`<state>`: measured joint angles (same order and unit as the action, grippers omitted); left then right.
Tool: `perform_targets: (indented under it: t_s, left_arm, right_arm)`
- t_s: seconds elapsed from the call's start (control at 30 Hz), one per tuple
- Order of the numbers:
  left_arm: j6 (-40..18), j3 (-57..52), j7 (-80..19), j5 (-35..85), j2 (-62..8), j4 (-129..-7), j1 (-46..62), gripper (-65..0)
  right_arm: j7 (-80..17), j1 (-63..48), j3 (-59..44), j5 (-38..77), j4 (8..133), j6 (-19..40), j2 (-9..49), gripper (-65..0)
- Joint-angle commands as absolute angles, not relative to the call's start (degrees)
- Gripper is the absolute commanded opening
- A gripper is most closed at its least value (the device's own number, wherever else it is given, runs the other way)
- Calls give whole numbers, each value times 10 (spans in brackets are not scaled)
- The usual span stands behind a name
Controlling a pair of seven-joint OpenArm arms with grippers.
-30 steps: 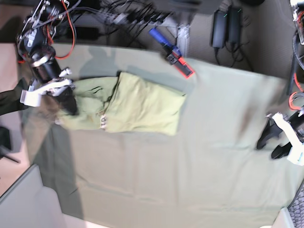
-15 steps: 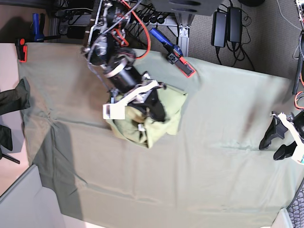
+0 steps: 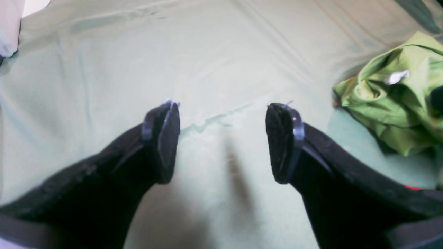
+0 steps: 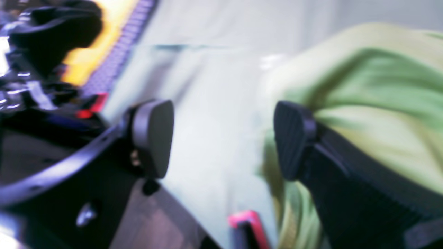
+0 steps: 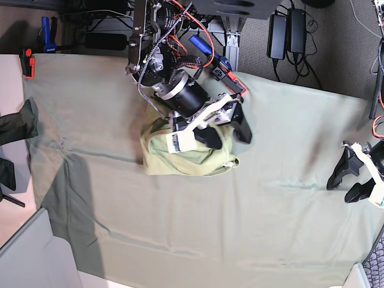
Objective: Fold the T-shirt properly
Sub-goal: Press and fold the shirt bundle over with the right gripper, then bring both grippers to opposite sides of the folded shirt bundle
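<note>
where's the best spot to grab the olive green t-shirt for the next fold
Probably the light olive-green cotton T-shirt at its left edge in the base view, from above: there the bundle lies flat and uncovered on the grey-green tablecloth, while the right pincer hangs open over its opposite end.

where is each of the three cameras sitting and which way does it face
Base: overhead, looking straight down on the tablecloth; both arms show, the right gripper over the T-shirt, the left gripper at the frame's right edge.
Left wrist: on the left arm, looking past the open left gripper at bare tablecloth; T-shirt at far right.
Right wrist: on the right arm, blurred, looking past the open right gripper with the T-shirt beside it.
Shared: all three see the T-shirt.
</note>
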<state>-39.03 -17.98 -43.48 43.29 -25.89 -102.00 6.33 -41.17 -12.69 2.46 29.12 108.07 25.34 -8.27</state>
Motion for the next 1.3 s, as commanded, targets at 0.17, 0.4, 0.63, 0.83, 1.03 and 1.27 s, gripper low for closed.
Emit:
perform_targets:
  t_s: [0.17,0.4,0.63,0.83,1.03,1.27]
  left_arm:
    - [-397,-183,-422,444,-269,-1031,56,-231]
    - [-397,-183,-422,468,-269,-1031,56,-231]
    - [-400,-183,-423,480,-268,-1031,56,-231]
    - [-400,-178,-463,543,-268,-1036,56,-241]
    - [-400,-11,-511,500,-268,-1163,60,-650]
    - [-400,248,-486,300,-225,-1181,60,-650]
  right_arm:
    - [-408,-122,93,311,1091,298,-86,-205]
    - [-416,-121,108,364,1144,298,-86,-224]
    - [-418,-119,107,321,1202,298,-86,-650]
    - [-367,-108,80,226,1203,298,-86,-650]
    - [-340,-25,-57,167,1173,298,-62,-650]
    - [-341,103,-154,180,999,298,21,-650]
